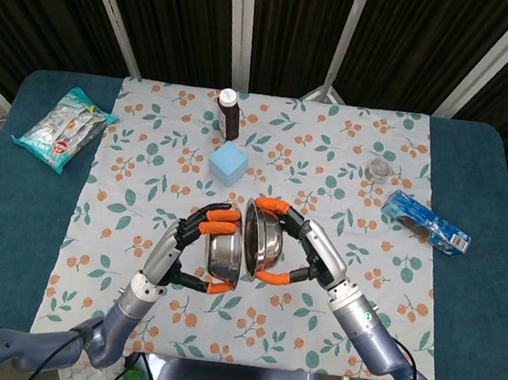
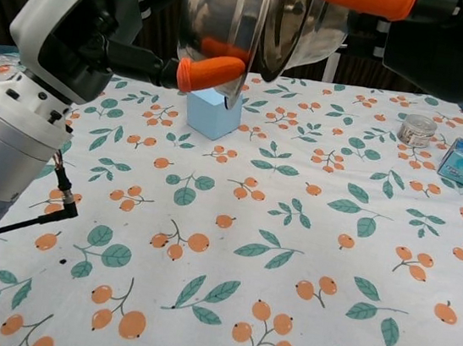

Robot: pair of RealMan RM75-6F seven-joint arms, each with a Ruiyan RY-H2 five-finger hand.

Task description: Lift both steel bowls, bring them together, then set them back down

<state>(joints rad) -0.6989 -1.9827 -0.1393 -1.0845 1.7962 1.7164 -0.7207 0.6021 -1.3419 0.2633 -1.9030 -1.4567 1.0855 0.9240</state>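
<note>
Head view: left hand grips the left steel bowl and right hand grips the right steel bowl, both tipped on edge above the floral tablecloth. Bowls sit rim to rim (a narrow gap shows in chest view), near a blue cube on the tabletop.

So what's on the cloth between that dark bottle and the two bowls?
A light blue cube sits between the bottle and the held bowls, seen in the head view.

Two steel bowls, on edge, rims facing.
</note>
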